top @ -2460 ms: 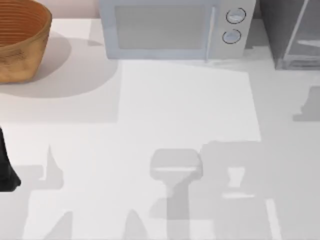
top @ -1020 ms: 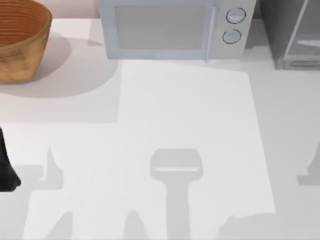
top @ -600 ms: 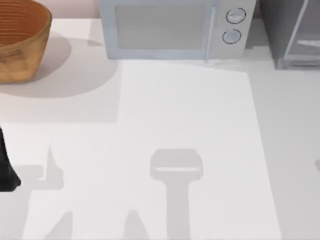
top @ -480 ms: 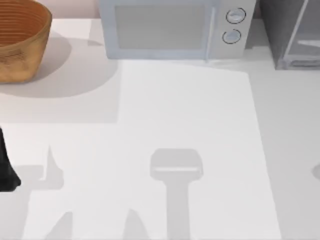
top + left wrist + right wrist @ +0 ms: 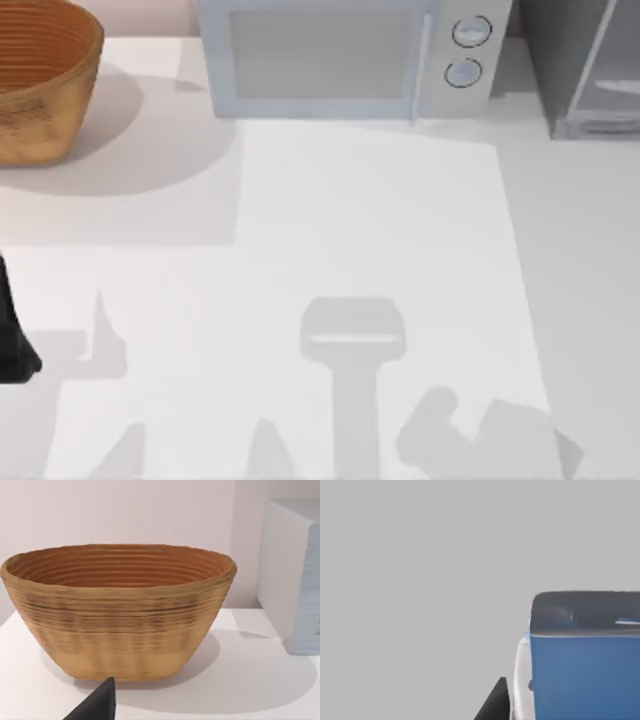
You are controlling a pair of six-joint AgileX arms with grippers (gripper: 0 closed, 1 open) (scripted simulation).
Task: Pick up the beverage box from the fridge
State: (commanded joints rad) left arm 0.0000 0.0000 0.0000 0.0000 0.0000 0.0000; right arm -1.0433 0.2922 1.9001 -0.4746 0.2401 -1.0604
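On my right wrist view the beverage box (image 5: pixel 582 677) sits right against a black finger (image 5: pixel 495 702) of the right end effector; whether it is clenched on the box I cannot tell. The fridge (image 5: pixel 585 65) stands at the tabletop's (image 5: pixel 370 220) far right corner. My left arm is parked at the left edge, facing the basket (image 5: pixel 117 610).

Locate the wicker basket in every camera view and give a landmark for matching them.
Top view: basket in the picture's upper left corner, left of the microwave.
Left wrist view: basket in the middle, with the microwave beside it.
Right wrist view: the blue beverage box against plain grey instead.
Shared landmark: the microwave.
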